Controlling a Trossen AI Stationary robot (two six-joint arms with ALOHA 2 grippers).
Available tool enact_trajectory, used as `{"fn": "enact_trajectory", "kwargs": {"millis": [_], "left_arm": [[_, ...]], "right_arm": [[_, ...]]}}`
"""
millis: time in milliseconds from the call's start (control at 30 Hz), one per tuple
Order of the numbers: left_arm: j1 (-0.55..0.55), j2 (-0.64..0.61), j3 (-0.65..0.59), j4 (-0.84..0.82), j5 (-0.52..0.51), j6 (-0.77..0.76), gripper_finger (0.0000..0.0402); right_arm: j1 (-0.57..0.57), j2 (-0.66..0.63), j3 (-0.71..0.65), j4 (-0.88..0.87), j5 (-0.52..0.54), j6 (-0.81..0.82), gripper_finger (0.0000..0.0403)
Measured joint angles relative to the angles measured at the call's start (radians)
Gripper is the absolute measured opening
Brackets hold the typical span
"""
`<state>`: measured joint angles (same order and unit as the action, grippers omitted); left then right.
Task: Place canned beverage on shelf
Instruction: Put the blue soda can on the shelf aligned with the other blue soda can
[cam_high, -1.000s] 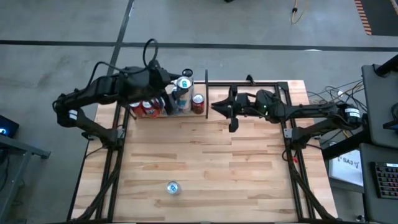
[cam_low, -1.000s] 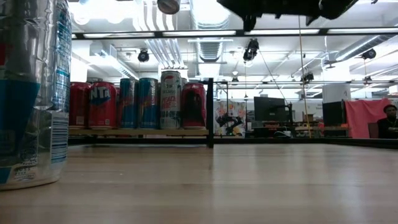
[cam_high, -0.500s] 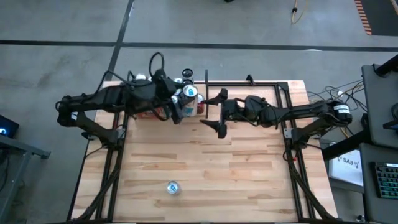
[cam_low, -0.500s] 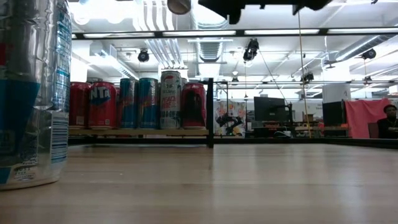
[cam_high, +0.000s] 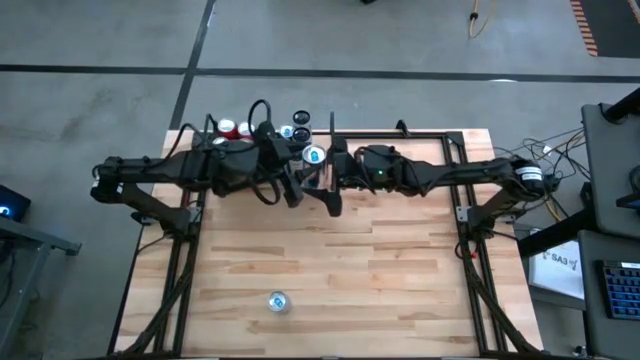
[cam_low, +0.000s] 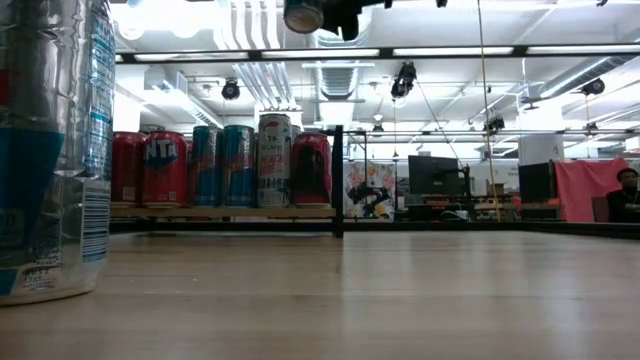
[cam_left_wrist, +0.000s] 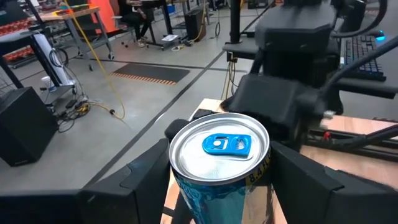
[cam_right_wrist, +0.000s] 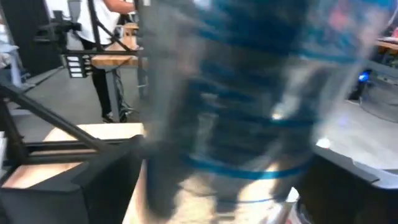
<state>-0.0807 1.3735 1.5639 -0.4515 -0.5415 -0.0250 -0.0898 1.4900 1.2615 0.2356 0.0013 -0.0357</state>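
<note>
Six cans (cam_low: 222, 166) on shelf (cam_low: 225, 212)

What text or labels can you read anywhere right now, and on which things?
"NTA": partial white lettering on the red can in the shelf.
"SA3": roughly, on the white sheet beside the table; small, uncertain.
White tall can: printing too small to read.
Near can: fine print, blurred.
Can in the left hand: sidewall print unreadable.

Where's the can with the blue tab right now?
The can is held between the left gripper's fingers, lifted beside the shelf, with the right gripper facing it.
</note>
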Motion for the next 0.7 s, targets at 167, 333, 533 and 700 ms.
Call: {"fn": "enact_trajectory", "kwargs": {"millis": [167,333,533,700], "left_arm": [[-0.005,-0.001,0.001,-0.008,0.006,0.023,0.0231],[-0.005,-0.007,0.005,-0.022,0.012,0.084,0.0255],[-0.005,-0.073,0.007,-0.051,0.015,0.179,0.0284],[-0.019,-0.183,-0.058,-0.108,0.027,0.124,0.0289]], "right_arm": [[-0.001,-0.002,0.007,0.004,0.001,0.027,0.0251],[-0.006,-0.006,0.007,-0.003,-0.002,-0.025,0.0208],[-0.035,-0.061,0.019,-0.162,-0.046,-0.069,0.0208],[-0.027,-0.142,-0.049,-0.210,-0.057,-0.061,0.0208]]}}
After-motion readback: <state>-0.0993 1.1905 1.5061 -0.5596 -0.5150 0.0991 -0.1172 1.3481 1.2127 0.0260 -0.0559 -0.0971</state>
